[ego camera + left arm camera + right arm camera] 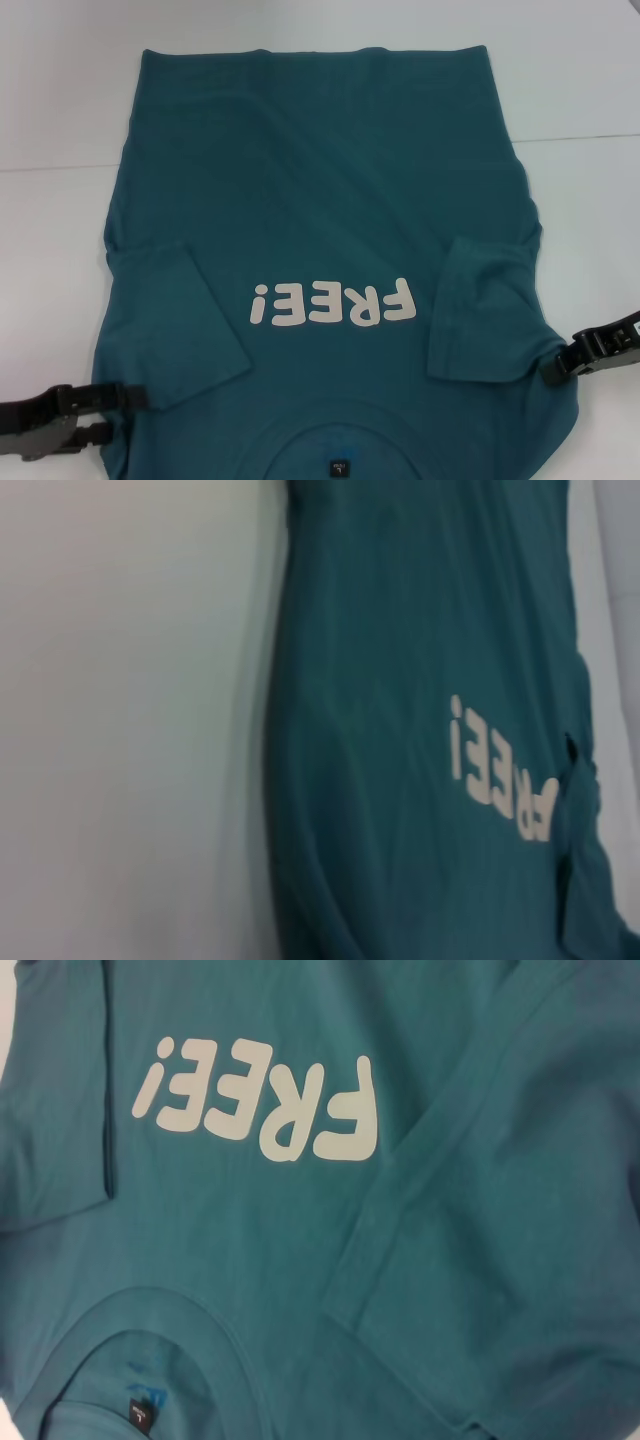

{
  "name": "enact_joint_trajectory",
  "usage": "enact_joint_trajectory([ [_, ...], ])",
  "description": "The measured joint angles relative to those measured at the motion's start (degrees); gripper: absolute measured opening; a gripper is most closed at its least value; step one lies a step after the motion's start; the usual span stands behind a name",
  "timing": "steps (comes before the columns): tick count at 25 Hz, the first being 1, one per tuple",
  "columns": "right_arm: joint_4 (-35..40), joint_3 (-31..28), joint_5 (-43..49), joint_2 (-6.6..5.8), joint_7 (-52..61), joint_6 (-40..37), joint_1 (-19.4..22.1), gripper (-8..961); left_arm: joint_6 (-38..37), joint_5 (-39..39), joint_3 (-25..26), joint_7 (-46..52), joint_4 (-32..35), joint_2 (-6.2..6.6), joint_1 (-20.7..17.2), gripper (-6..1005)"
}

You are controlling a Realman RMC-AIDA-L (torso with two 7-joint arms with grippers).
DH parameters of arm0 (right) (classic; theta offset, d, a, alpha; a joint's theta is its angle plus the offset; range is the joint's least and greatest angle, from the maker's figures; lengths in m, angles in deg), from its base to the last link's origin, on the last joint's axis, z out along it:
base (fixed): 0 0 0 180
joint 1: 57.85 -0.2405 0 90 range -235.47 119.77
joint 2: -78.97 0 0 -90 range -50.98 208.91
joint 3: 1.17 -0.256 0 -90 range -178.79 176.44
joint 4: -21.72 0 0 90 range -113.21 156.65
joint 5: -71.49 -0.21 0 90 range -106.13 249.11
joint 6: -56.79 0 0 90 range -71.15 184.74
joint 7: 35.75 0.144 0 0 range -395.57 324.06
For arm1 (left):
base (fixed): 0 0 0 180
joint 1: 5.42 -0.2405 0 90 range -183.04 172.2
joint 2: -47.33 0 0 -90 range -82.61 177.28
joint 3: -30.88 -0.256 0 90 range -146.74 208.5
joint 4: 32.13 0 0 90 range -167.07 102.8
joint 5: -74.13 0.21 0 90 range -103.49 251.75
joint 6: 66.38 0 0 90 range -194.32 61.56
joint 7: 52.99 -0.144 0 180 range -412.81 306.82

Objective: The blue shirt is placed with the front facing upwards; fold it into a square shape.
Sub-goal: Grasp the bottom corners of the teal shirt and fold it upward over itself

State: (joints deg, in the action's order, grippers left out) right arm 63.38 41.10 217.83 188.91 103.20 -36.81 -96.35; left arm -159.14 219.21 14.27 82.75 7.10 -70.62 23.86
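Note:
The blue shirt (320, 190) lies flat and front up on the white table, collar toward me, with the off-white "FREE!" lettering (333, 302) across its chest. Both short sleeves are folded inward onto the body, one (175, 330) on the left and one (480, 310) on the right. A small dark neck label (338, 466) shows inside the collar. My left gripper (125, 413) sits low at the shirt's left shoulder edge, open, its fingers apart at the fabric's border. My right gripper (553, 366) touches the right shoulder edge. The wrist views show the shirt (400, 680) (300, 1260) and parts of the table.
White table (60, 120) surrounds the shirt on the left, right and far sides. A faint seam in the tabletop (590, 138) runs across behind the shirt's middle. The shirt's hem (310, 55) lies at the far end.

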Motion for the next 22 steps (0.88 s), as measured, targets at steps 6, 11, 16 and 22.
enact_joint_trajectory([
  [6,0.0,0.0,-0.1,0.04,-0.6,-0.1,0.2,77,0.3,-1.9,0.7,-0.1,0.4,0.17,-1.4,916],
  [11,0.0,0.0,-0.2,0.06,-0.6,-0.1,0.3,79,1.2,-0.4,0.3,0.3,0.9,0.14,-1.9,916],
  [16,0.0,0.0,-0.2,0.03,-0.6,-0.2,0.2,80,0.0,0.2,0.1,0.3,1.3,0.07,-2.2,916],
  [22,0.0,0.0,-0.2,0.0,-0.7,-0.2,0.2,82,-3.1,1.3,0.1,0.3,2.6,0.11,-3.1,917],
])
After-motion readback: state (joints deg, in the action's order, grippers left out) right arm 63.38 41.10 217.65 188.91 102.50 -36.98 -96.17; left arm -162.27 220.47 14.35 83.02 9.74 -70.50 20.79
